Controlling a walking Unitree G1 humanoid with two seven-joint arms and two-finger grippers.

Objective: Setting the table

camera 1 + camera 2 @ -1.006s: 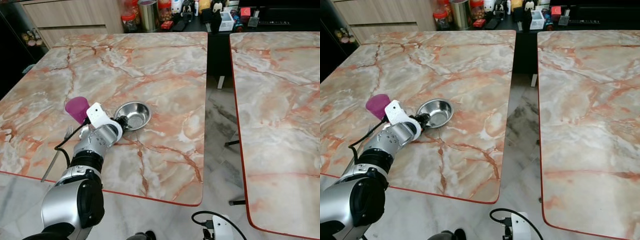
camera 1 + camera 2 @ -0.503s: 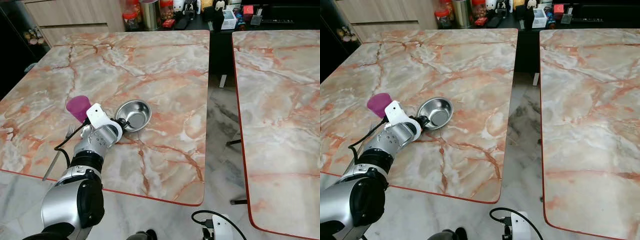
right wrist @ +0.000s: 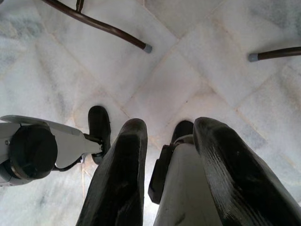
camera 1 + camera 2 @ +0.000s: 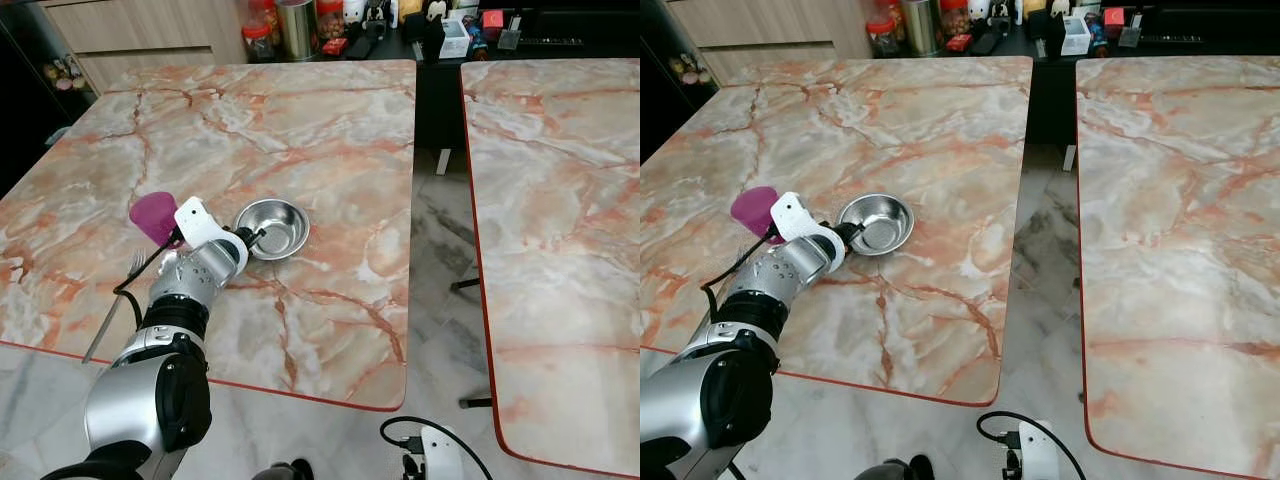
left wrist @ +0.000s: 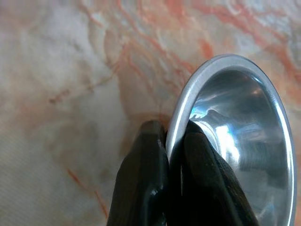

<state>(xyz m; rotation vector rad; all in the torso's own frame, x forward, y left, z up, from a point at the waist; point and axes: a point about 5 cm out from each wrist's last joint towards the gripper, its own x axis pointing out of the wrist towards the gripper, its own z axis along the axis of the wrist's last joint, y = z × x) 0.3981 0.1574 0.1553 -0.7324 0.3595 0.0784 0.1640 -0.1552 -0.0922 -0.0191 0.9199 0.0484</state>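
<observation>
We see the right claw (image 3: 164,160) hanging idle over the floor (image 3: 197,56), fingers apart, holding nothing. On the counter (image 4: 330,150), the fork (image 4: 112,312) lies near the front edge. Left claw (image 5: 170,141) is pinched on the bowl (image 4: 272,228) rim, one finger inside, one outside. Purple cup (image 4: 152,216) sits just left of the bowl.

I see bright, even light on the marble table (image 4: 330,130) with soft glare. Up close, the steel bowl (image 5: 240,136) carries sharp highlights while the left gripper's fingers (image 5: 141,183) blur. Floor tiles (image 3: 197,56) look washed-out.
</observation>
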